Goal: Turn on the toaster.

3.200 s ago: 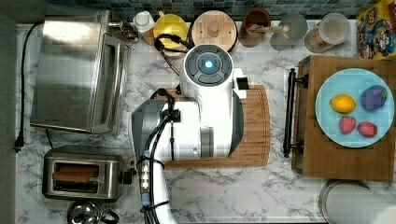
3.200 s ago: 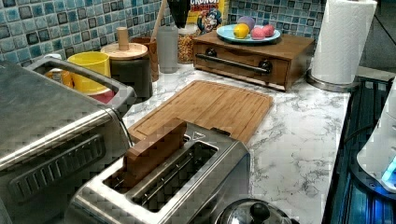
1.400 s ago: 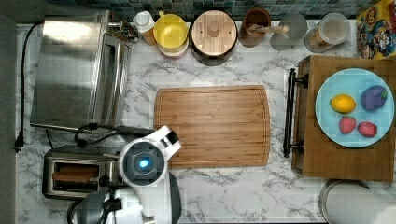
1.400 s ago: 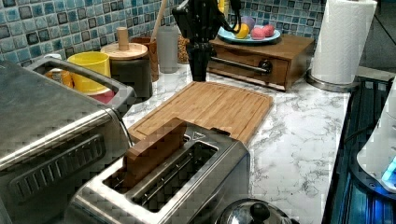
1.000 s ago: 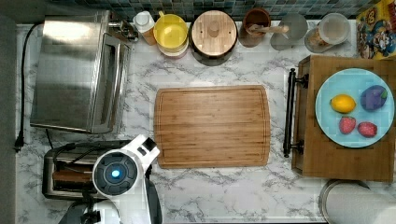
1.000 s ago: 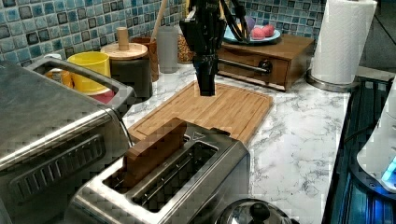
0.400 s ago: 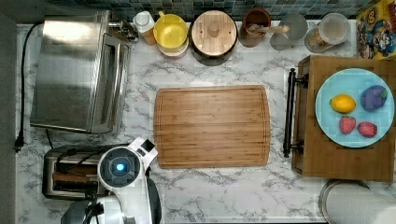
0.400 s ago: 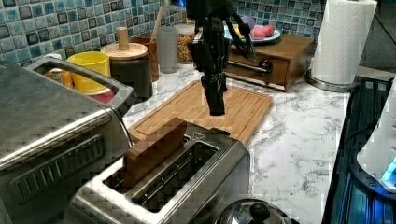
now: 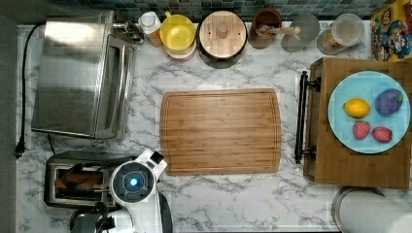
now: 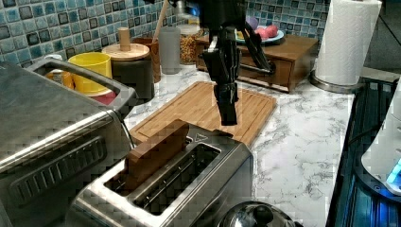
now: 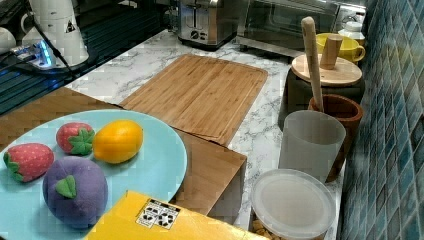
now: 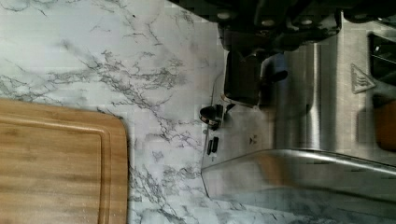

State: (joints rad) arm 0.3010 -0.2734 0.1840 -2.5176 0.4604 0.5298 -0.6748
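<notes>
One toaster [image 9: 80, 179] sat at the counter's front-left corner in the top view. I hung the gripper [image 10: 228, 111] above its lever end, holding nothing; finger gap: cannot tell. Approach step; next, press the lever [image 12: 212, 114] down.

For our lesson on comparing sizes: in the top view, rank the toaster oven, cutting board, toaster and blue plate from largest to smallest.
1. Toaster oven
2. Cutting board
3. Blue plate
4. Toaster, partly hidden by the arm, so unsure

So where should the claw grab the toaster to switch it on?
Probably the black lever on the toaster's end facing the board. It sticks out from the steel wall, so the claw should come from above and push down.
</notes>
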